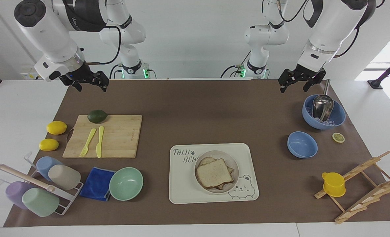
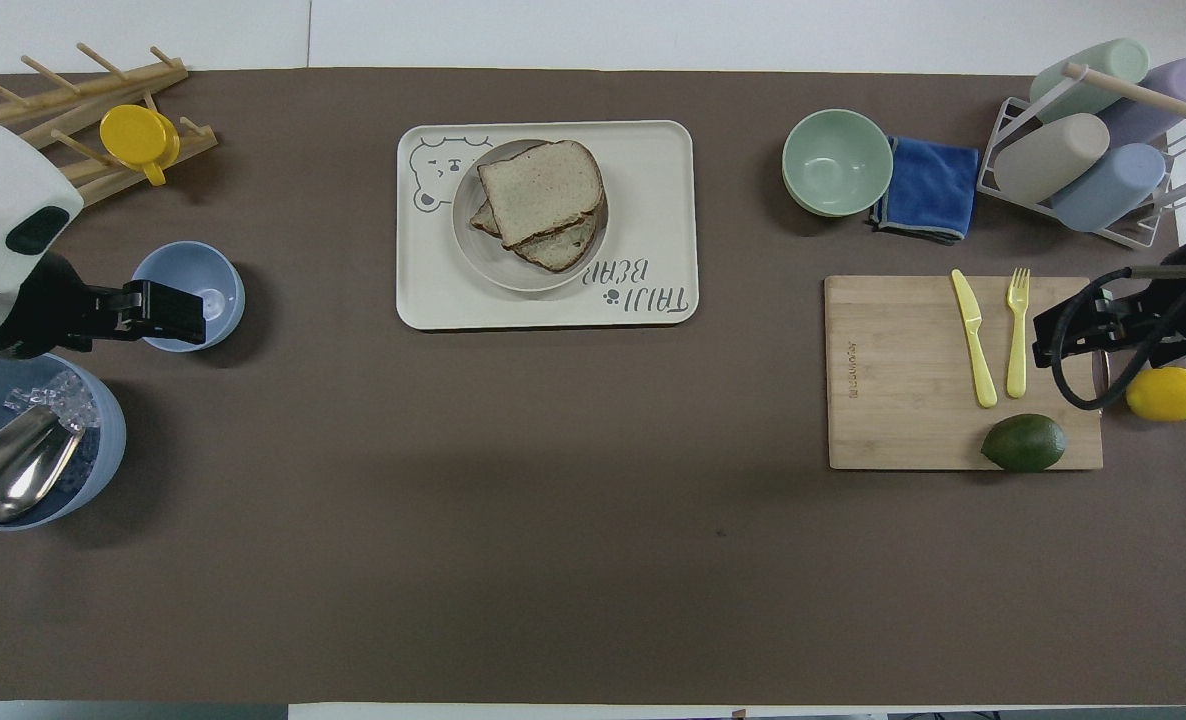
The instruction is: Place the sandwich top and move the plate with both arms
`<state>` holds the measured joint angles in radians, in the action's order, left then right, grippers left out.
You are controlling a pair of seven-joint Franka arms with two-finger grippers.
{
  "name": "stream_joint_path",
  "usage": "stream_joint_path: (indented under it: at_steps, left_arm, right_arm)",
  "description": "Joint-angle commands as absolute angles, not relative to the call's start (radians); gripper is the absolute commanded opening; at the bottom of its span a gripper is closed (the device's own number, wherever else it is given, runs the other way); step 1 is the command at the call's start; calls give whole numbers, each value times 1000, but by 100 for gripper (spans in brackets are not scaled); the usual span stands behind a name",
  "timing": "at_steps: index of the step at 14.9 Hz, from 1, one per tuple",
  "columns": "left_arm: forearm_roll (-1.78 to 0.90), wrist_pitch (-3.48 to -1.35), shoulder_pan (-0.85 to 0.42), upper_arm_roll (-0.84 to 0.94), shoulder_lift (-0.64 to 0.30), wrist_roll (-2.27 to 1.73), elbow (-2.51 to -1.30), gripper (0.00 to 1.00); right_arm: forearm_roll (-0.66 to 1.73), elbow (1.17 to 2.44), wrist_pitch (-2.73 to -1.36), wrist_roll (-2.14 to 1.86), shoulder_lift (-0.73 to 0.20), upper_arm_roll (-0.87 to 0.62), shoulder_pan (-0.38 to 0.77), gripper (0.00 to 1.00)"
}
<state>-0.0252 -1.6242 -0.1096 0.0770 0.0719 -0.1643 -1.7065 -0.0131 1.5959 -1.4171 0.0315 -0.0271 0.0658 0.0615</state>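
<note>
Bread (image 1: 214,173) already tops the sandwich on the plate (image 1: 234,164). Left tool (image 1: 292,80) and right tool (image 1: 88,80) hang raised over the table's ends, fingers apart, ready to reach in.

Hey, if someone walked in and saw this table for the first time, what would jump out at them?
Probably the sandwich top, lying on other bread on the plate, which sits on the bear-print tray mid-table. Then the two arms, both raised and holding nothing: the left gripper above the mat beside the ice bowl, the right gripper above the mat's other end, near the cutting board.
</note>
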Motion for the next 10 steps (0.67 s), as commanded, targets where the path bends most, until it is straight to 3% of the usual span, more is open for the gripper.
stream_joint_path:
  at_steps: [1,10]
  left_arm:
    - [-18,-1620,-141,55,71,-166,-1707,100]
    - [-23,-1591,-140,55,60,-167,-1678,100]
  right_arm:
    - [9,1614,-1430,12,-9,63,49,100]
    - [9,1614,-1430,12,-9,63,48,100]
